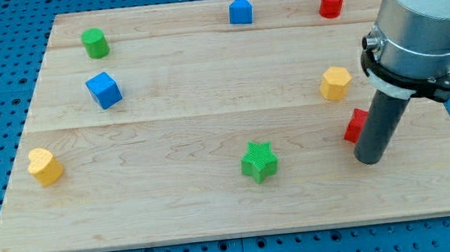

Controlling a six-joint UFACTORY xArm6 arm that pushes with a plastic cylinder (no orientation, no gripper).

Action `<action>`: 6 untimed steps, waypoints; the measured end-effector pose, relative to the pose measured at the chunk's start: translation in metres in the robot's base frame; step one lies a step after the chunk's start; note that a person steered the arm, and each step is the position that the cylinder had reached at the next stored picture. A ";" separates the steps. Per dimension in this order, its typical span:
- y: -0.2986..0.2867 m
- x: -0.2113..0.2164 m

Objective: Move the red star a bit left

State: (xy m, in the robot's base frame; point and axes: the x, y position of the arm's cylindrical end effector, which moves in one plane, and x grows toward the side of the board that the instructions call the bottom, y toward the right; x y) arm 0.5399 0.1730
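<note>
The red star [355, 125] lies at the board's right side, partly hidden behind my dark rod. My tip [371, 160] rests on the board just below and to the right of the star, touching or nearly touching it. The arm's grey body [421, 16] fills the view's top right corner.
A yellow hexagon [336, 83] sits just above the red star. A green star [259, 161] lies at the bottom centre. A red cylinder [331, 3], blue house-shaped block [240, 10], green cylinder [95, 42], blue cube [104, 90] and yellow heart [44, 166] lie elsewhere on the wooden board [175, 213].
</note>
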 end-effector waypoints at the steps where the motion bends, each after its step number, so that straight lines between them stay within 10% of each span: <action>1: 0.068 0.009; 6: 0.004 -0.052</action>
